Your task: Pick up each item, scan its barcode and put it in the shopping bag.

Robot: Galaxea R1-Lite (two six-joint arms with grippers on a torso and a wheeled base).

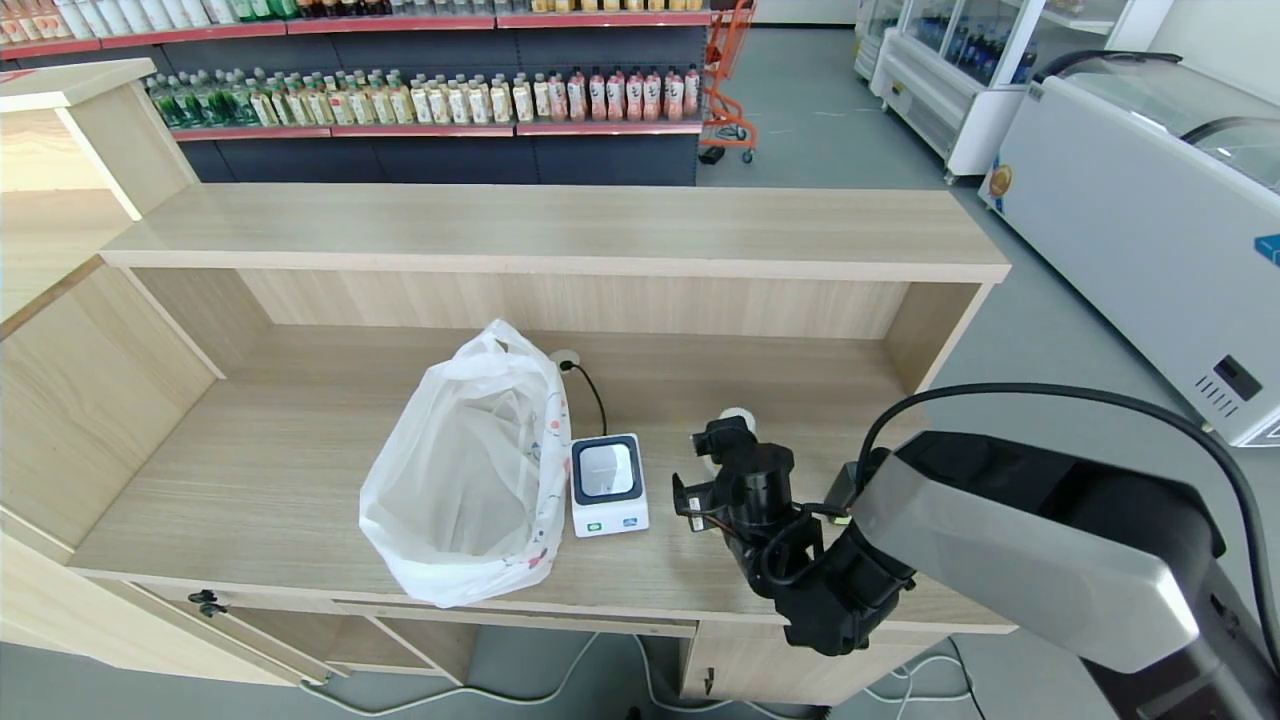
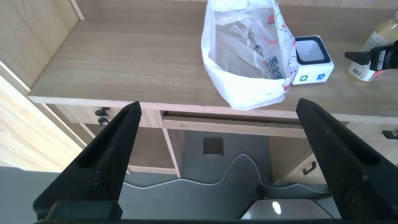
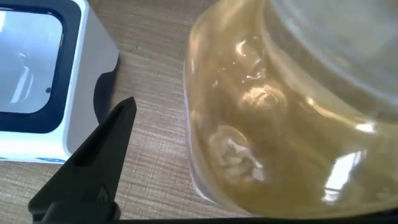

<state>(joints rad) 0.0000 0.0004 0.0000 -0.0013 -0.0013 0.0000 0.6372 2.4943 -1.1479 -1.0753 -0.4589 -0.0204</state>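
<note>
The right gripper point(image 1: 725, 445) is spread open at a bottle point(image 3: 280, 124), 3 o'clock of the scanner point(image 1: 608, 483). The bag point(image 1: 470, 470) stands at the scanner's 9 o'clock. The left gripper point(image 2: 219, 111) gapes wide, holding nothing.

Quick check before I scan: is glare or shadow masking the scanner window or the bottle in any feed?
Head view: even light, the scanner window shows a pale sheen, soft shadows only. Right wrist view: bright highlights dot the bottle, and the scanner window reflects pale light. Left wrist view: the shopping bag is evenly lit, no hard shadow.
</note>
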